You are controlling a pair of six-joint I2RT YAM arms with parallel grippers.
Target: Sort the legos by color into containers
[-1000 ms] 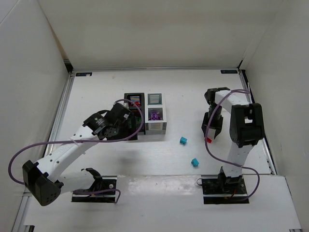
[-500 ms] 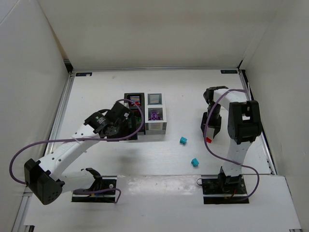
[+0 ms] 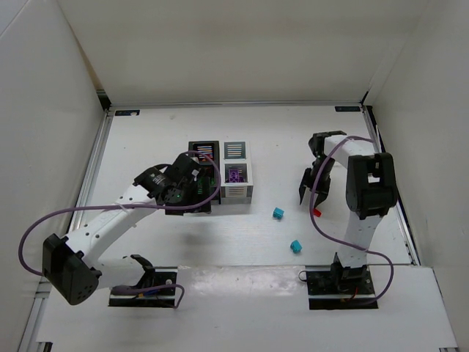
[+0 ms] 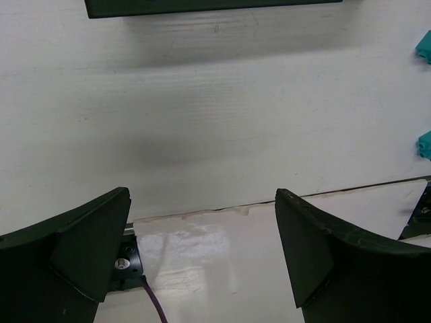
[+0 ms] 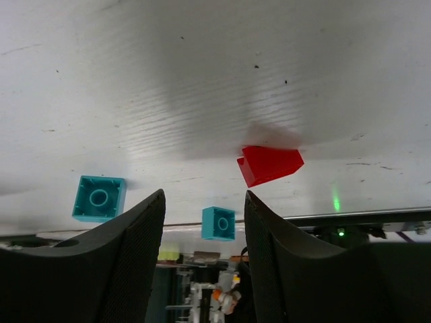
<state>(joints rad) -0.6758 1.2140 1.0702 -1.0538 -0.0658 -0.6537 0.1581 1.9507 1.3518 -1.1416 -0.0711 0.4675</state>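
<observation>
Three loose bricks lie on the desk to the right of the bins: a red brick, a teal brick and a second teal brick. The red one sits just beyond the right pincer, off its gap toward the finger on the view's right, its long axis running across the wrist view at a slight tilt. That pincer is released and empty, and its arm is much the nearer. The left pincer, also spread wide with nothing in it, hangs by the near black bin, well apart from all three
</observation>
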